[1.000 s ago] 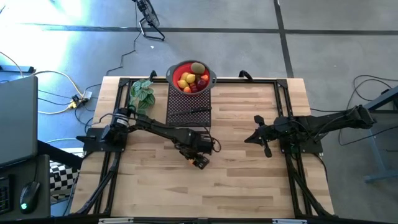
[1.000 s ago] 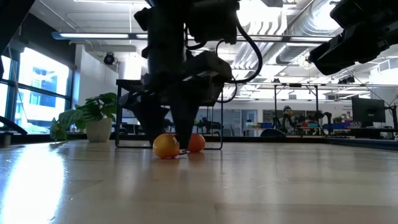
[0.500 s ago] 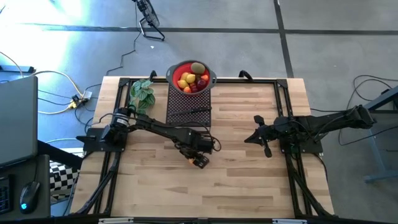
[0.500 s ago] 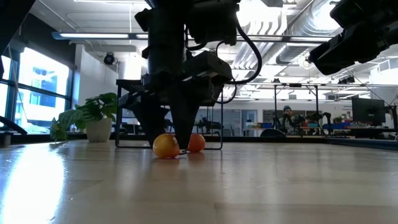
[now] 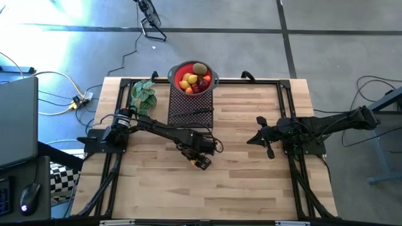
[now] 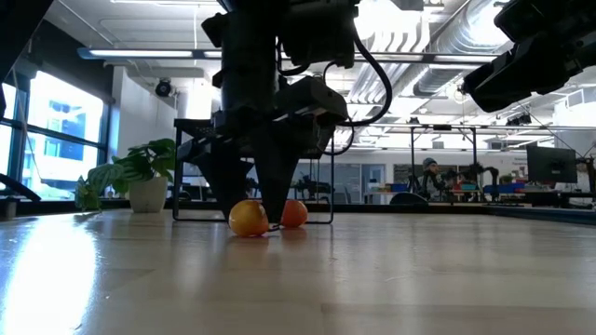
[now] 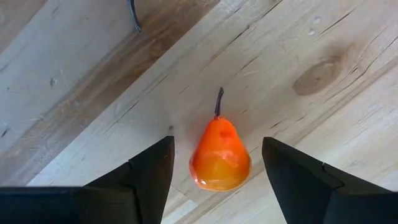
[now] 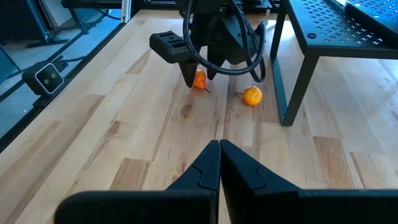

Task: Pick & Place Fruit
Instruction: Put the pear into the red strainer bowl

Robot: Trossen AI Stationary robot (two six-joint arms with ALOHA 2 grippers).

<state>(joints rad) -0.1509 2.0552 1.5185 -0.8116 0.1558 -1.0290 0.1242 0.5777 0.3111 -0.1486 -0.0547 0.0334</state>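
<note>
Currently the left hand point(image 7: 217, 171) is low over the middle of the surface point(image 5: 251, 182), fingers apart, straddling an orange pear-shaped fruit point(image 7: 219, 154) that lies on the wood. Left wrist view shows a gap on both sides of the fruit, so no contact; its dark stem points away from the hand. Only the finger point(image 7: 149, 168) tips show there, the rest is cut off at the frame edge.

From above, the fruit is almost entirely hidden under the hand point(image 5: 200, 161); just a speck of orange shows. Low view has the fingers reaching to the surface with the fruit point(image 6: 249, 219) between them, but the hand is a dark silhouette and finger detail is hard to make out.

A second small orange fruit point(image 8: 252, 96) sits just beside the first, near the leg of the black perforated stand point(image 8: 348, 31). In the low view it point(image 6: 293, 213) is partly covered by a finger.

The remaining fruit is piled in the red bowl point(image 5: 178, 73) at the far edge: yellow, red and a brown one on top, too small to count reliably.

Right hand point(image 8: 219, 149) hovers over the right half of the surface, well apart from the fruit, fingers pressed together, holding nothing.

A potted plant point(image 5: 143, 93) stands at the far left corner.
</note>
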